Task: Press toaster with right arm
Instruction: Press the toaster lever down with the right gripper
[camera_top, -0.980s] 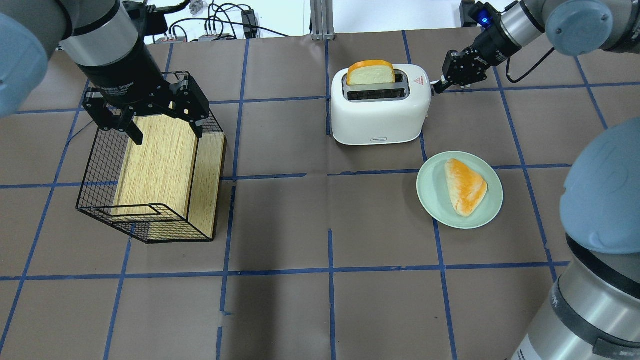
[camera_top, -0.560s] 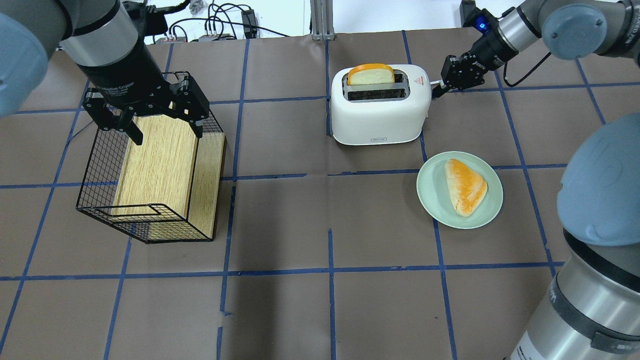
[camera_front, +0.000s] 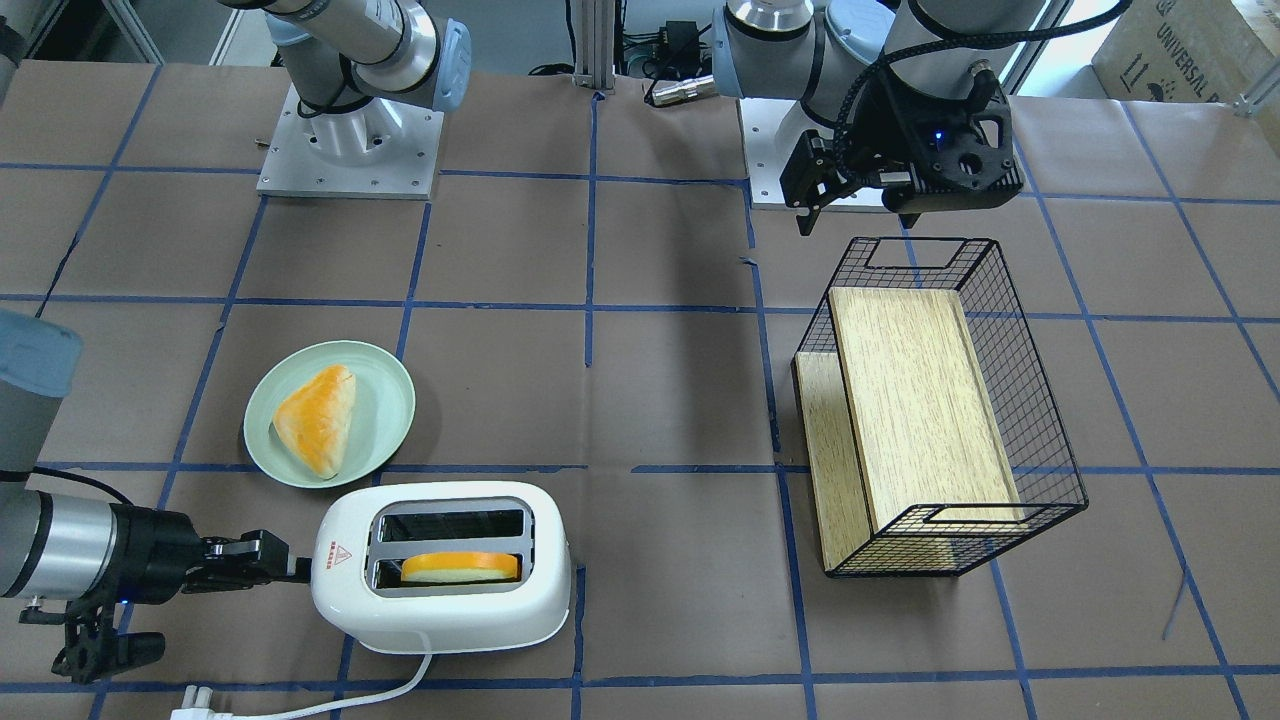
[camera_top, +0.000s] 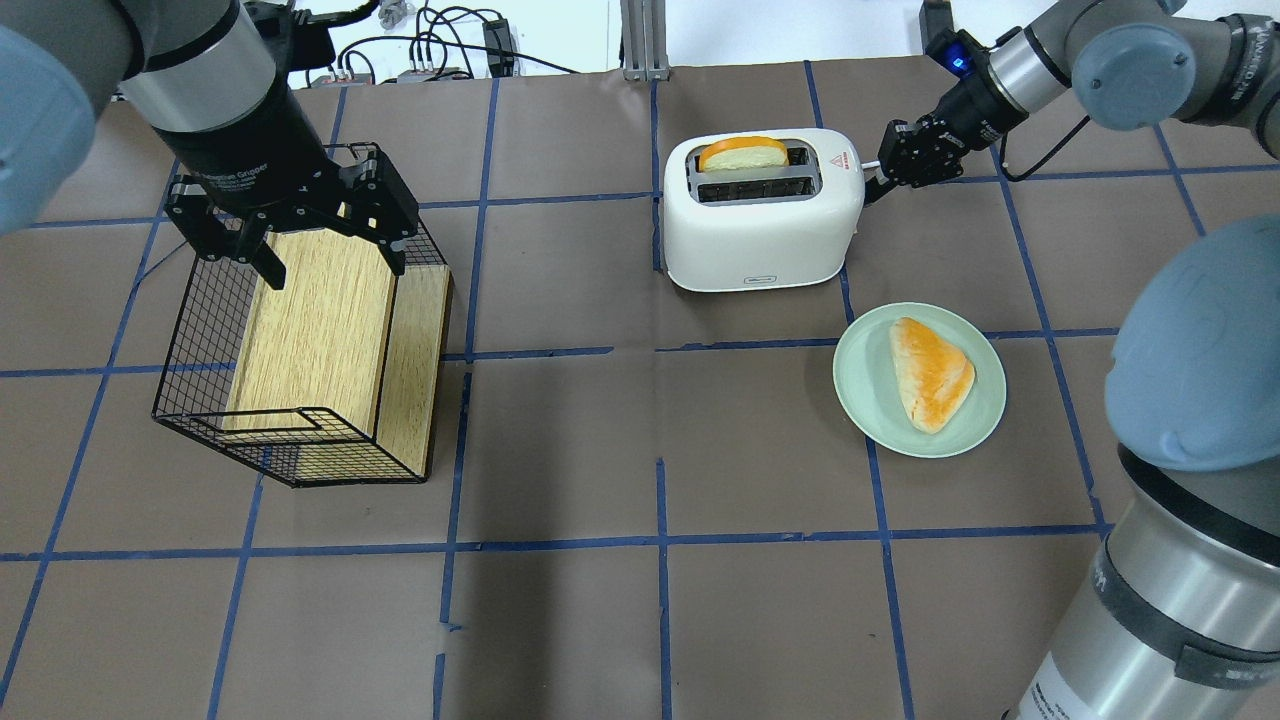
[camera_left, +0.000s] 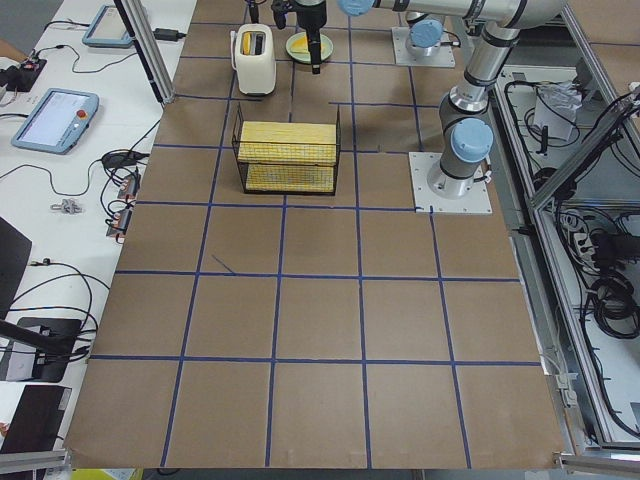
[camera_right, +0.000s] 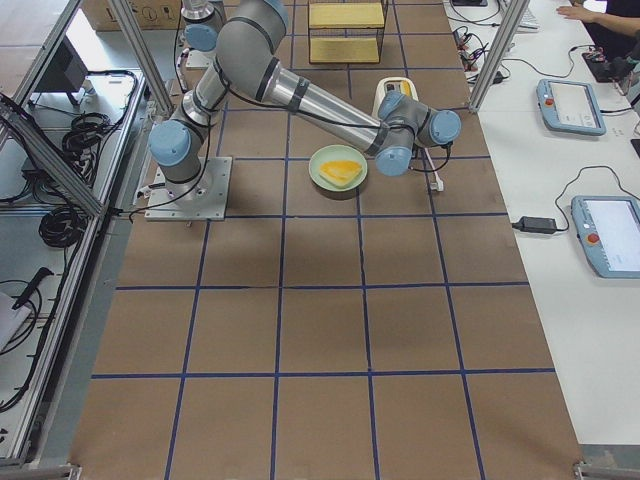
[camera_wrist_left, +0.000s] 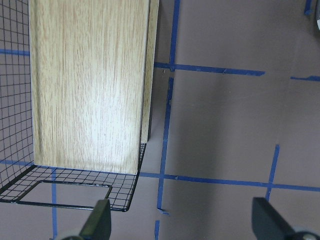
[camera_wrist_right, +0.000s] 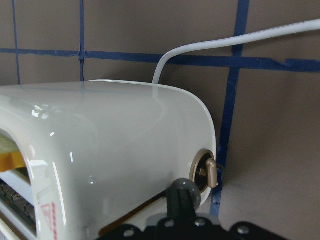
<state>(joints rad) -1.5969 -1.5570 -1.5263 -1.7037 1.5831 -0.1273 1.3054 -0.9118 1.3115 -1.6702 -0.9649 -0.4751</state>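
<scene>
1. White glossy plastic forms the shell of the toaster (camera_top: 760, 235), which stands near the green plate (camera_top: 850, 400), just beyond it on the side away from the robot, the two apart; a slice of bread (camera_top: 742, 155) pokes up out of the slot farther from the plate
2. At the toaster end on the plate's side, the right gripper (camera_front: 295, 570) has its slim fingers drawn together with nothing between them, tip at the end face beside a small brass-coloured knob (camera_wrist_right: 210, 172); the lever itself I cannot make out
3. Likely handling: stiff shell, fairly light, smooth enough that a fingertip may skid off, and a sideways shove could slide it across the paper cover
4. No hold is needed; the push should probably go straight down on the lever, not into the curved wall
5. Well apart from the plate, the left gripper (camera_top: 330, 255) hangs wide open and empty over a wire basket (camera_top: 200, 400)
</scene>
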